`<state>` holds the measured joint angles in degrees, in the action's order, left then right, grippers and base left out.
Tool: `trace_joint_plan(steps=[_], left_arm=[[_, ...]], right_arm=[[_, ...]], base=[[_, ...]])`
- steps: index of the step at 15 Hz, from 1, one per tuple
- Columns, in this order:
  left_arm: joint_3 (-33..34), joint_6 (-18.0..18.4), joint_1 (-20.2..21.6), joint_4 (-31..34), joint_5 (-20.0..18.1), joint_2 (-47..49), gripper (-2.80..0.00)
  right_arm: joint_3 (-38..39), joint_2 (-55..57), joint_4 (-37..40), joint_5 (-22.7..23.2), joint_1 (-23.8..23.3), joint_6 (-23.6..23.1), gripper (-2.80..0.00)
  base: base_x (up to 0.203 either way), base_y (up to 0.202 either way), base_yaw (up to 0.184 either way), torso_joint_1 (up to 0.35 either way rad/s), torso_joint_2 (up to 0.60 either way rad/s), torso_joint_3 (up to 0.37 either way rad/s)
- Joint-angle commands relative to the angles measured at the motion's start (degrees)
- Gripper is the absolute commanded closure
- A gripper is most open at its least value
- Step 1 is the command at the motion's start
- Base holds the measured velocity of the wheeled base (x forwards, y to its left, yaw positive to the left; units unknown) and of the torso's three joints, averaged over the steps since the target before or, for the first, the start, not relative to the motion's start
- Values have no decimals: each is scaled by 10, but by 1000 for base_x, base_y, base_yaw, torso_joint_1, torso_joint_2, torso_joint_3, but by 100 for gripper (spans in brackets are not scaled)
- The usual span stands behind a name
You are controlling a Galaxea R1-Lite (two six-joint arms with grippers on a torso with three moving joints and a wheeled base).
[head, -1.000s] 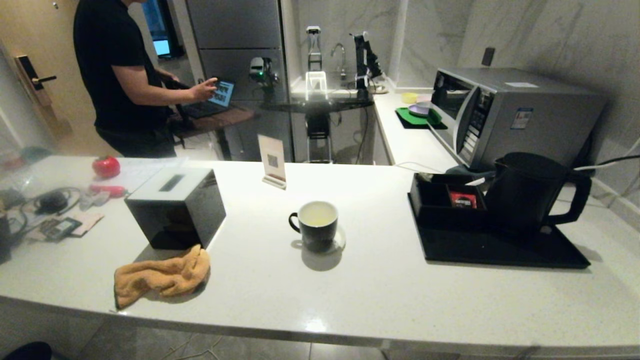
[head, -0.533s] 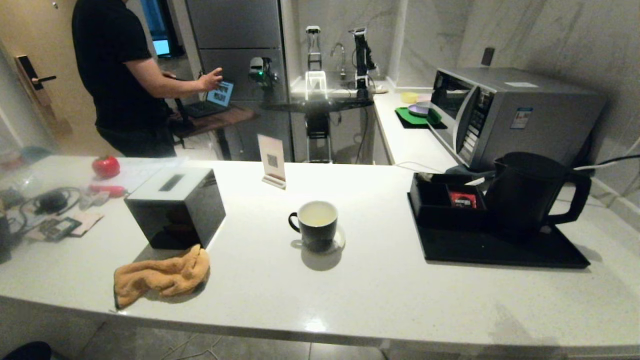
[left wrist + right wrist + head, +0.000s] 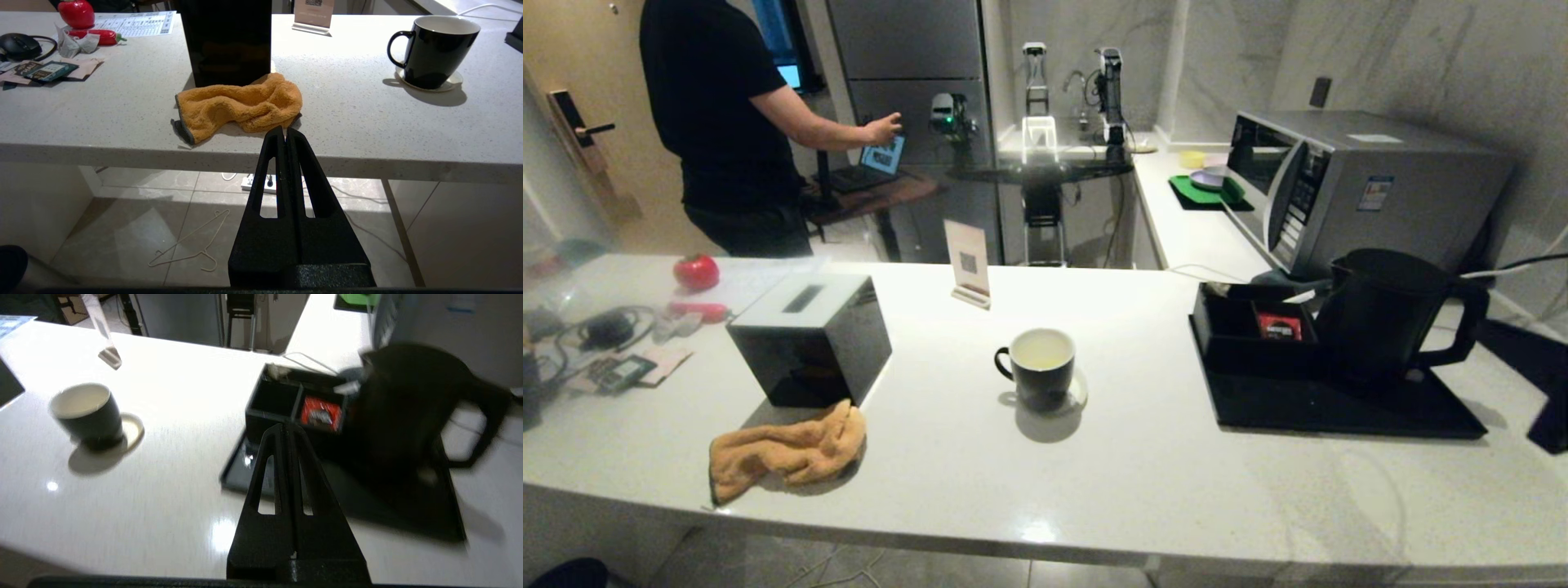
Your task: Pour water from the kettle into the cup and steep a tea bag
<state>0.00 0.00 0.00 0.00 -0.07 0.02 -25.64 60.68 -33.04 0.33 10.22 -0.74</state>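
Observation:
The black cup (image 3: 1035, 369) stands on a white coaster at the counter's middle, its handle toward my left; its white inside looks faintly yellowish, and I cannot tell if that is water. The tall black kettle (image 3: 1380, 314) stands upright on a black tray (image 3: 1307, 408), handle to the right. A red tea packet (image 3: 1278, 326) lies in the tray's compartment box. My right gripper (image 3: 286, 426) is shut and empty, hovering over the counter short of the tray (image 3: 241, 473) and kettle (image 3: 408, 404). My right arm (image 3: 1523, 355) shows at the right edge. My left gripper (image 3: 284, 130) is shut, low before the counter edge.
A black tissue box (image 3: 809, 336) and an orange cloth (image 3: 784, 451) sit at the left front. A card stand (image 3: 968, 263) is behind the cup. A microwave (image 3: 1356, 184) stands behind the kettle. Clutter (image 3: 613, 339) lies far left. A person (image 3: 727, 122) works in the background.
My right arm has come into the head view at the right edge, beside the kettle's handle. The person behind has reached further toward the laptop. Cup and kettle have not moved.

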Motion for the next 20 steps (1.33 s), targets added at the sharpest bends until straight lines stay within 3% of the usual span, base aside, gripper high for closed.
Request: trace_joint_plan(steps=[1,5,14,15,20], left_arm=[[0,0,0,0,0,0,0],[0,0,0,0,1,0,0],[0,0,0,0,0,0,0],[0,0,0,0,0,0,0],[0,0,0,0,0,0,0]], right_arm=[[-49,103,-8,0,8,-5,0],[-161,245,-13,-1,25,-55,0],[-420,472,40,-2,54,-57,0],[-441,491,49,-2,54,-53,-280],[-491,538,89,-6,53,-54,-280]], base=[[0,0,0,0,0,0],[0,0,0,0,0,0],[0,0,0,0,0,0],[0,0,0,0,0,0],[0,0,0,0,0,0]])
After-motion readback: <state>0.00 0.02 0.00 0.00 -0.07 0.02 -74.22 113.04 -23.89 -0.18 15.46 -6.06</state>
